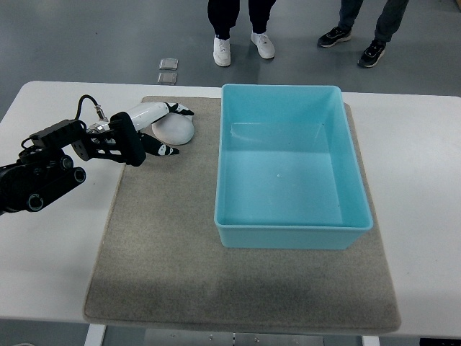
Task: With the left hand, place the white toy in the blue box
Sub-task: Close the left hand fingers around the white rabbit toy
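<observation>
A round white toy lies on the grey mat, just left of the blue box. My left hand reaches in from the left edge and is at the toy, with fingers spread along its far side and others along its near side. The fingers lie around the toy, and it still rests on the mat. The box is open and empty. The right arm is out of view.
The mat lies on a white table. Two persons' legs and shoes stand beyond the far table edge. Two small metal plates lie on the floor there.
</observation>
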Controlling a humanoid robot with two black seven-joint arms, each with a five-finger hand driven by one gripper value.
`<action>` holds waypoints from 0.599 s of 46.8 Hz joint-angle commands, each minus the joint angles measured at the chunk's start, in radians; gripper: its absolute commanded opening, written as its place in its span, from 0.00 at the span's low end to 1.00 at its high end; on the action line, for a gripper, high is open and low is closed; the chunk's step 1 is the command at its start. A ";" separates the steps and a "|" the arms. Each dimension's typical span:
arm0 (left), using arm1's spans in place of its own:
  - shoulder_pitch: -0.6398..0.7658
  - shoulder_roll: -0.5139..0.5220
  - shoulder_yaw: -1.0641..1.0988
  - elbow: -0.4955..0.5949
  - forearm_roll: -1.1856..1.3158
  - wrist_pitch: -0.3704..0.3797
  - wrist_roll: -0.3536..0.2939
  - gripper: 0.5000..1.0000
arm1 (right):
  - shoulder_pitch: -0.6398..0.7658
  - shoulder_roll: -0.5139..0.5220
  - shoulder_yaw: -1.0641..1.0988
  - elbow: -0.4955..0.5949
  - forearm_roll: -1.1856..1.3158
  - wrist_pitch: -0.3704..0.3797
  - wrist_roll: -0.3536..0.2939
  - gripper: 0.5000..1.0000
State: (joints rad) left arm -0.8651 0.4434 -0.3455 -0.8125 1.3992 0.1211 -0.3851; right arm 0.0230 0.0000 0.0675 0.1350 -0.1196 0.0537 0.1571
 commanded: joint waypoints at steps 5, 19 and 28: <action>-0.017 0.000 0.016 0.018 0.001 0.000 0.000 0.37 | 0.000 0.000 0.000 0.000 0.000 0.000 -0.001 0.87; -0.035 0.000 0.016 0.029 -0.003 0.000 0.000 0.00 | 0.000 0.000 0.000 0.000 0.000 0.000 0.001 0.87; -0.058 0.014 -0.007 0.013 -0.023 0.008 -0.001 0.00 | 0.000 0.000 0.000 0.000 0.000 0.000 -0.001 0.87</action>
State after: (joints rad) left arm -0.9133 0.4496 -0.3436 -0.7907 1.3771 0.1233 -0.3838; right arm 0.0230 0.0000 0.0675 0.1350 -0.1196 0.0537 0.1579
